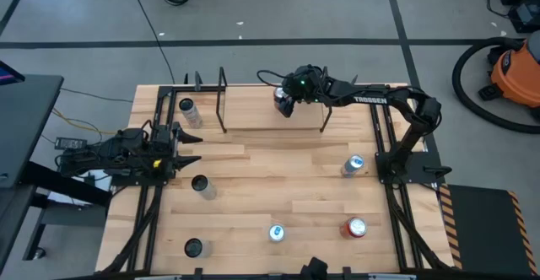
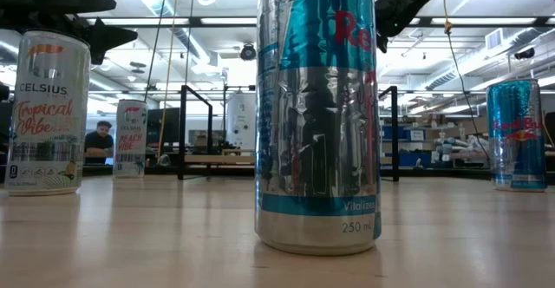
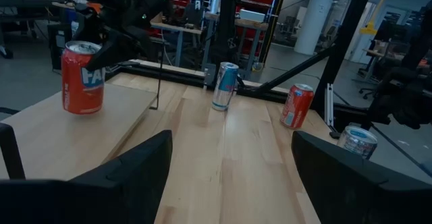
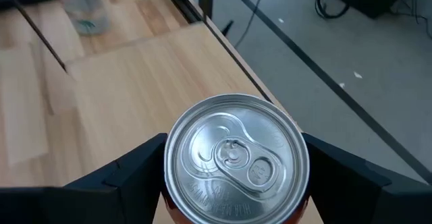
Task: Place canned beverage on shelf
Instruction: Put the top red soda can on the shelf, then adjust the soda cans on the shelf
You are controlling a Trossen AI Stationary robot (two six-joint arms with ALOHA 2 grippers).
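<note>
A red can (image 3: 83, 75) stands upright on the shelf's light wood board (image 3: 101, 126), between the thin black end frames (image 1: 223, 99) at the table's far side. My right gripper (image 1: 285, 103) is over the shelf (image 1: 261, 118) and opening around this can. Its silver top (image 4: 236, 156) fills the right wrist view. My left gripper (image 1: 192, 148) waits open and empty at the table's left side, pointing toward the right edge; its fingers show in the left wrist view (image 3: 229, 183). My right gripper has the red can's upper wall (image 4: 170, 183) loose between its two fingers (image 4: 131, 173), one on each side just below the rim. The fingers come at a slant, from the right and above. The can is upright, and its base looks set on the shelf board (image 3: 79, 110).
Loose cans stand on the table: one left of the shelf (image 1: 187, 110), a blue one (image 1: 353, 164) and a red one (image 1: 354, 227) on the right, three more near the front (image 1: 276, 232) (image 1: 201, 185) (image 1: 194, 247). The shelf board's left part is bare.
</note>
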